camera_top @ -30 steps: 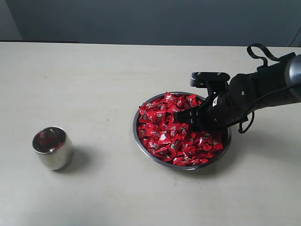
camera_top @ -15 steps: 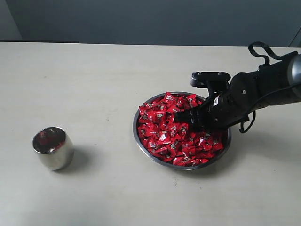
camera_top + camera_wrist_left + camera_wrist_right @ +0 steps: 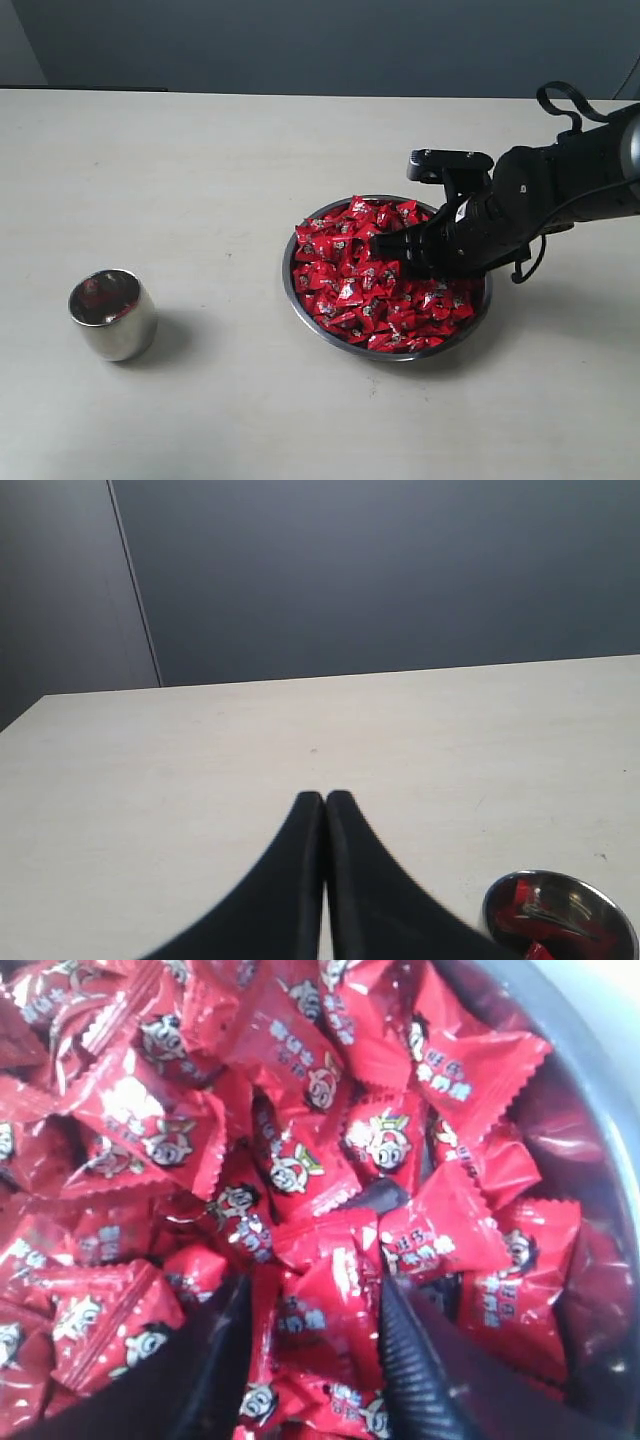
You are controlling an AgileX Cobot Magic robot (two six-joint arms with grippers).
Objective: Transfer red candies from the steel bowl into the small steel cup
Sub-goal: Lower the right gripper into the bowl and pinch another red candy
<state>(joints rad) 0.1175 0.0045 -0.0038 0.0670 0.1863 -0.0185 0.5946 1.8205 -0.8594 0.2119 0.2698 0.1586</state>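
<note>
Pale table, grey wall; bowl heaped with candies; cup well apart at its 8 o'clock; right gripper, jaws spread, sunk in heap astride several wrappers (none pinched yet); left gripper clenched, empty. Risk: slick foil slips, or extras spill crossing.

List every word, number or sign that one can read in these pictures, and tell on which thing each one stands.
Shiny red foil-wrapped candies: white printed characters beside a cartoon face, too blurred to read.
Wide shallow steel bowl: no text visible.
Small rounded steel cup: no text visible.
Pale table: no text visible.
</note>
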